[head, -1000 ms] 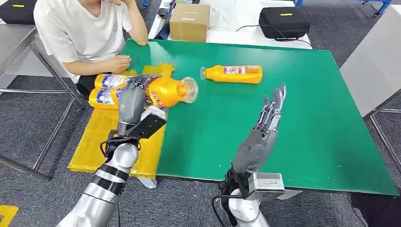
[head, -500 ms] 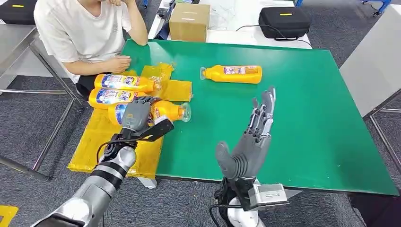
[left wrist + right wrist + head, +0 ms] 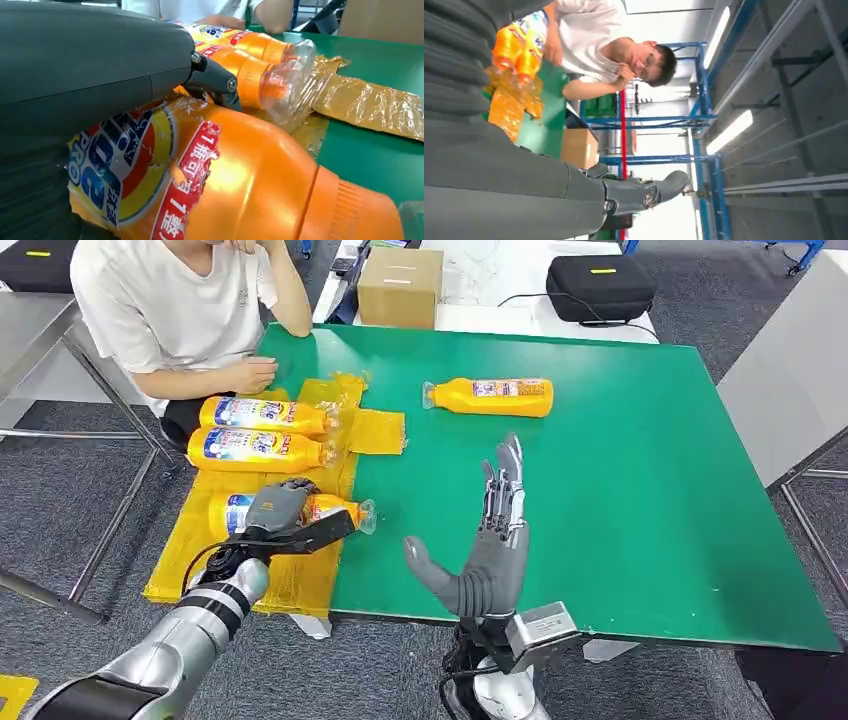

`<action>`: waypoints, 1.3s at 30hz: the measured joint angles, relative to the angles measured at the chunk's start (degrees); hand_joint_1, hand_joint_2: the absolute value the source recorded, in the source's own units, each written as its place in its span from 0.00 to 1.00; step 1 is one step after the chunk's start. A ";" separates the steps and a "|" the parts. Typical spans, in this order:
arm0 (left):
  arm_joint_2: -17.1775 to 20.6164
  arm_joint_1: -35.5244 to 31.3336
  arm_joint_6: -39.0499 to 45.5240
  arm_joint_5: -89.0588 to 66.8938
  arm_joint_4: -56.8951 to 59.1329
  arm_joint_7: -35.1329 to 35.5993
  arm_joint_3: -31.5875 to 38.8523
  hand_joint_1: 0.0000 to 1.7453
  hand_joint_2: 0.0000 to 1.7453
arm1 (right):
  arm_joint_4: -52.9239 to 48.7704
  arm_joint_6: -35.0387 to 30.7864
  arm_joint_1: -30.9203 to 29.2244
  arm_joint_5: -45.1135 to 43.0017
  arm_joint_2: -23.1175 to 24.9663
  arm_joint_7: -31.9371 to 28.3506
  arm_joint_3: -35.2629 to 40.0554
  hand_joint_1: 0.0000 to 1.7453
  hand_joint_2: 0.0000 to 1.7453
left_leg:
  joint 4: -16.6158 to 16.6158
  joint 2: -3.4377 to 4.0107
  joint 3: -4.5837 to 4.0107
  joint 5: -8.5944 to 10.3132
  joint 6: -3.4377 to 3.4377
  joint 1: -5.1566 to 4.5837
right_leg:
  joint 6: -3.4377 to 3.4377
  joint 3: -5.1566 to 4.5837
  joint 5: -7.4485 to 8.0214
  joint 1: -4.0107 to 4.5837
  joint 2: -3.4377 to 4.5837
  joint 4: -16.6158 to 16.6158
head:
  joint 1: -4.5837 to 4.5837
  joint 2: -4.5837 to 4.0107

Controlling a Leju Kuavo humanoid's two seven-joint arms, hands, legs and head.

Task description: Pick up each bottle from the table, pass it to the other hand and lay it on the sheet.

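Left hand letting go of a bottle on the sheet; right hand released.

At left, our left hand (image 3: pixel 277 508) lets go of the bottle (image 3: pixel 335 511) lying on the yellow sheet (image 3: pixel 190 560), near two laid bottles (image 3: pixel 262 432). Our right hand (image 3: pixel 487 540) hovers, fingers spread. One far bottle (image 3: pixel 490 397) lies on the green worktop (image 3: pixel 640 490).

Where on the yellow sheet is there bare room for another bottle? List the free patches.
Free: the sheet's near end, between the bottle at the left hand and the sheet's front edge. Crowded: the far end, where two bottles lie side by side near the person's hand.
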 measured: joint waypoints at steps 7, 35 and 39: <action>0.20 -0.63 -1.88 0.02 1.42 0.24 0.35 0.00 1.00 | 1.94 1.07 -0.01 0.02 0.57 0.00 -0.59 0.00 1.00 | 0.00 0.01 0.12 0.02 -0.03 0.01 | -0.01 0.07 0.00 0.01 0.00 0.08 | -0.02 0.00; -11.21 11.58 -6.63 37.39 -35.55 -17.75 8.09 0.00 1.00 | 7.95 0.09 -0.52 0.98 1.27 0.00 -2.60 0.00 1.00 | 0.02 -0.03 0.03 0.01 -0.03 -0.02 | 0.00 0.00 -0.01 0.00 -0.01 0.06 | 0.00 0.00; -11.76 12.18 -6.28 40.06 -40.45 -17.90 7.48 0.00 1.00 | 7.98 -0.37 -0.56 0.98 1.27 0.00 -2.58 0.00 1.00 | 0.01 -0.03 0.03 0.02 -0.03 -0.01 | 0.00 0.01 -0.01 0.00 -0.02 0.06 | 0.00 0.00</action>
